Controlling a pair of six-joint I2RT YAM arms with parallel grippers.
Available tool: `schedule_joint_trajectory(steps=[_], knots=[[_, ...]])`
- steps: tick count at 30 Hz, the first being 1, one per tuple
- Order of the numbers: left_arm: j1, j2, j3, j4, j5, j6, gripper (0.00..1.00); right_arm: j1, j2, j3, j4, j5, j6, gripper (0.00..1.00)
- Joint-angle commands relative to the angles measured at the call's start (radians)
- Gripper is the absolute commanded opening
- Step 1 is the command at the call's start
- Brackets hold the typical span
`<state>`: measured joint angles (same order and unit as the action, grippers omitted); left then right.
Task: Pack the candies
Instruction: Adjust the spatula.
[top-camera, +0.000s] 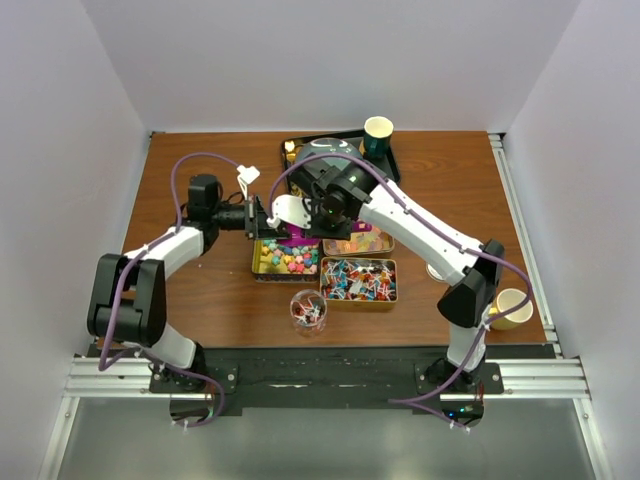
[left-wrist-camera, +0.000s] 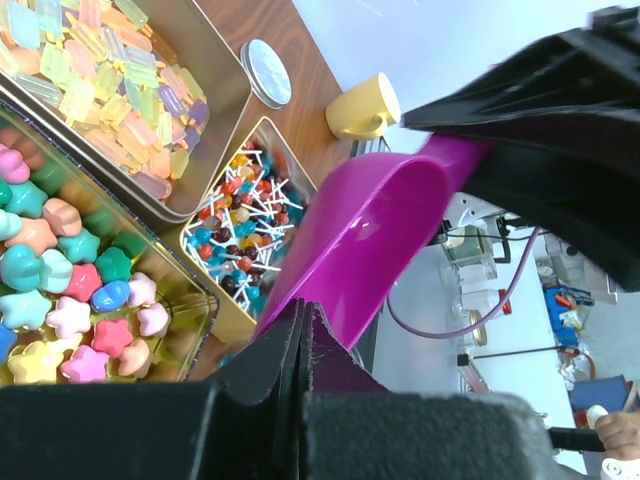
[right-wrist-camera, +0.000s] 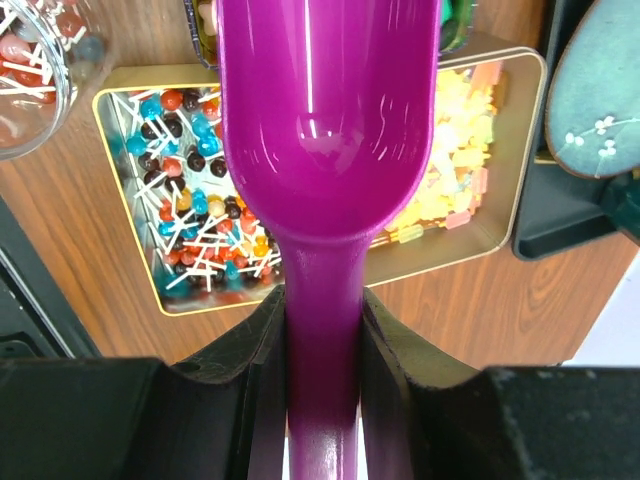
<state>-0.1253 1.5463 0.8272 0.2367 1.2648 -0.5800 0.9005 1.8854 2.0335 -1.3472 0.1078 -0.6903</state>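
The candies lie in three gold tins: bright star-shaped pieces, pale yellow-pink gummies, and small red-blue lollipops with white sticks. My right gripper is shut on the handle of an empty purple scoop, held above the tins. My left gripper is shut on the rim of the scoop's bowl over the star-candy tin.
A glass jar with a few lollipops stands in front of the tins. A yellow mug is at the right. A black tray at the back holds a green cup and a dark plate.
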Motion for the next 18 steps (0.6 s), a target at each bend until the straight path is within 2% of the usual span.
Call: schedule_joint_trajectory(steps=[1,6,9,10,11,14,18], knots=[[-0.004,0.038,0.059,0.016,-0.027,0.029,0.00,-0.011,-0.085,0.024,-0.135,-0.071,0.008,0.00],[0.012,0.066,0.119,-0.013,-0.025,0.063,0.00,-0.107,-0.107,-0.025,-0.133,-0.001,-0.047,0.00],[0.052,0.070,0.191,-0.111,-0.031,0.126,0.05,-0.207,-0.124,-0.103,-0.101,0.044,-0.154,0.00],[0.062,0.074,0.207,-0.205,-0.042,0.156,0.08,-0.230,-0.123,-0.119,-0.083,0.070,-0.176,0.00],[0.085,0.074,0.220,-0.271,-0.079,0.231,0.13,-0.271,-0.118,-0.133,-0.075,0.081,-0.198,0.00],[0.124,0.077,0.251,-0.448,-0.206,0.349,0.21,-0.323,-0.083,-0.160,-0.050,0.150,-0.291,0.00],[0.191,0.022,0.178,-0.505,-0.396,0.359,0.24,-0.357,0.003,-0.139,-0.029,0.246,-0.409,0.00]])
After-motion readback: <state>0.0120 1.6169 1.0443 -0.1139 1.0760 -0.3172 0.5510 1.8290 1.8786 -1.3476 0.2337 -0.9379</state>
